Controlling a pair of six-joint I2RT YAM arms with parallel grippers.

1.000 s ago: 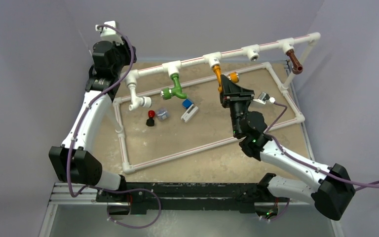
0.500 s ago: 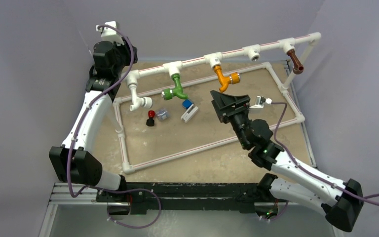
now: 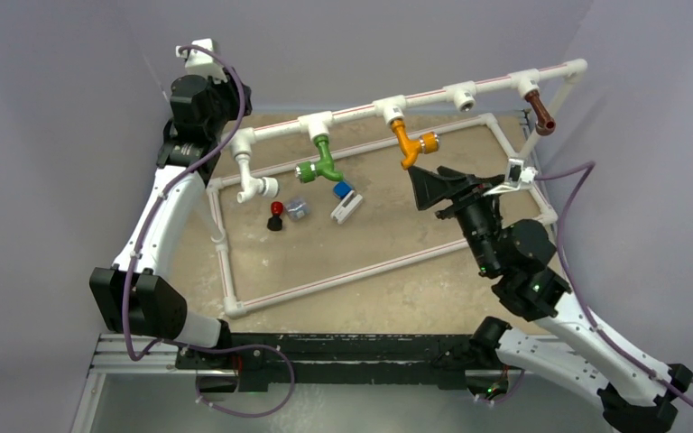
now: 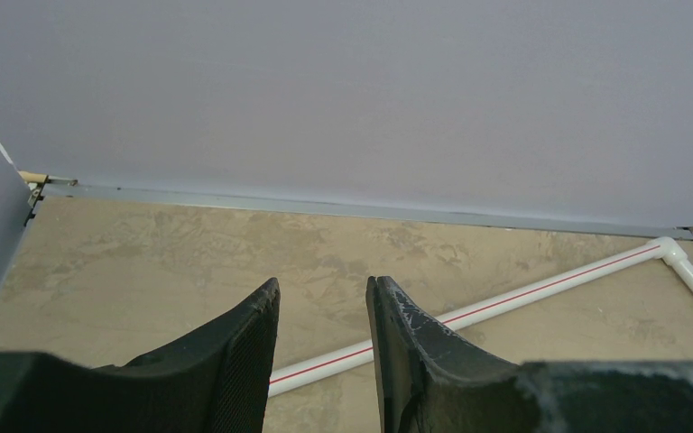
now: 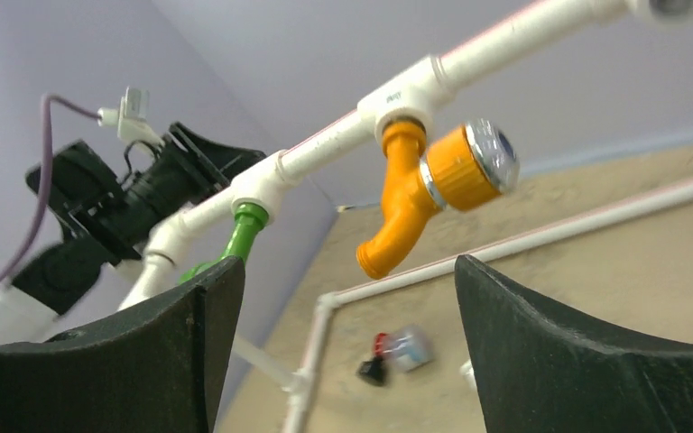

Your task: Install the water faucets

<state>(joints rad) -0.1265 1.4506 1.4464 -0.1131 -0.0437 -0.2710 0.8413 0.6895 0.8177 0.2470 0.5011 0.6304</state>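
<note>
Right pincer (image 5: pixel 347 262) is held spread wide and empty near the orange bent faucet with silver cap (image 5: pixel 406 203), seated in a white tee socket (image 5: pixel 403 90); it could be knocked askew by a careless lift. The green bent faucet (image 3: pixel 322 161) and brown bent faucet (image 3: pixel 538 112) are likewise socketed; one bare tee (image 3: pixel 463 93) is unfilled. Left pincer (image 4: pixel 322 289) is slightly parted, empty.

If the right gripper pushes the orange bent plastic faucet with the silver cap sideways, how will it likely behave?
The orange faucet looks stiff, moulded plastic, so it should not bend. Hanging from the white tee socket by one round stem, it may turn there. Its glossy surface could slip.
</note>
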